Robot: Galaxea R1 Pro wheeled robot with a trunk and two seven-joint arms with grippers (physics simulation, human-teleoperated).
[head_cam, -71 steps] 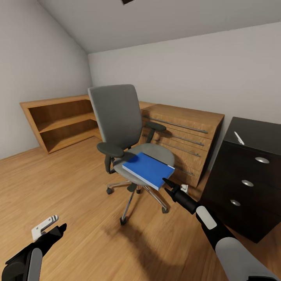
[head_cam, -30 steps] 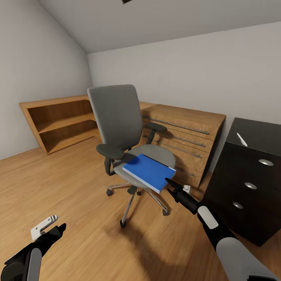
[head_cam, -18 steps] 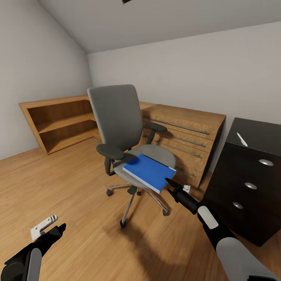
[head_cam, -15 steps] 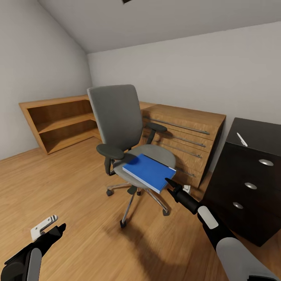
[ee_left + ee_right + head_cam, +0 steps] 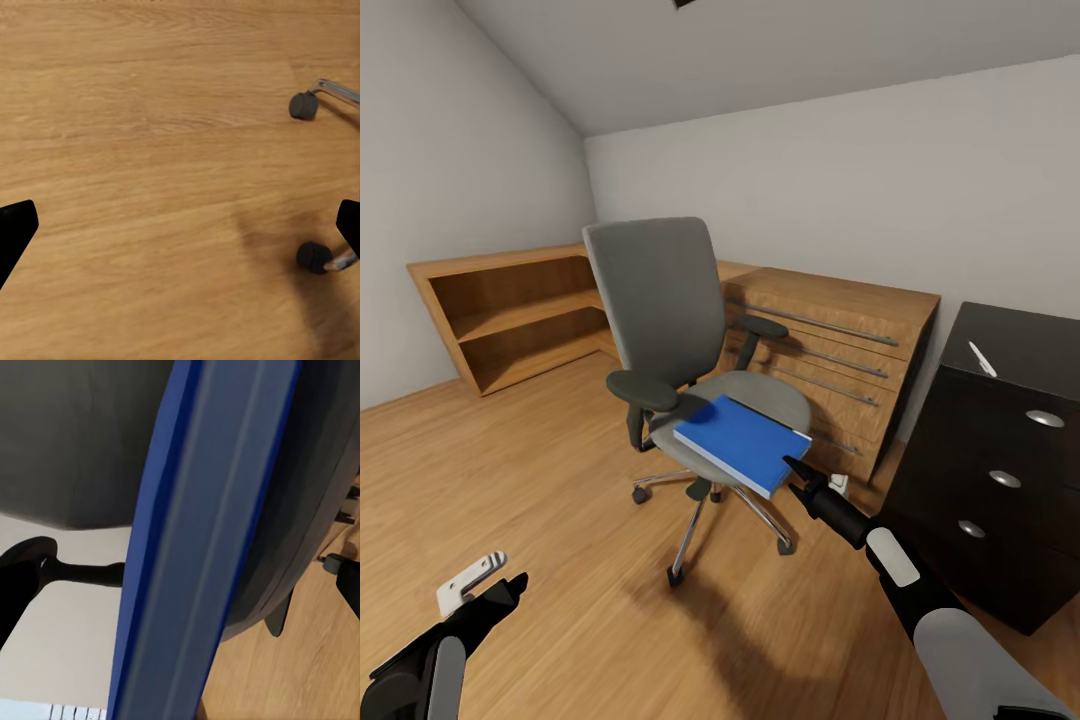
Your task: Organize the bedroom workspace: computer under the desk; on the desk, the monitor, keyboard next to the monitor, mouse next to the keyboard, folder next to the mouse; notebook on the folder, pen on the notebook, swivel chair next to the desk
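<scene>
Reaching toward the near right edge of the folder, which lies on the swivel chair seat, the right hand is aligned for a side grasp. In the left wrist view the left hand is spread wide, idle. In the right wrist view the folder edge stands between unclosed fingers.

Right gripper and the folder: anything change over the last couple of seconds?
Little. The right gripper edged slightly closer to the near edge of the folder, with its fingers open either side of that edge in the right wrist view; nothing has been gripped yet. The camera shifted a touch, so the scene slid slightly in frame. The folder stayed on the swivel chair, the pen on the black drawer cabinet, and the left gripper low and open.
</scene>
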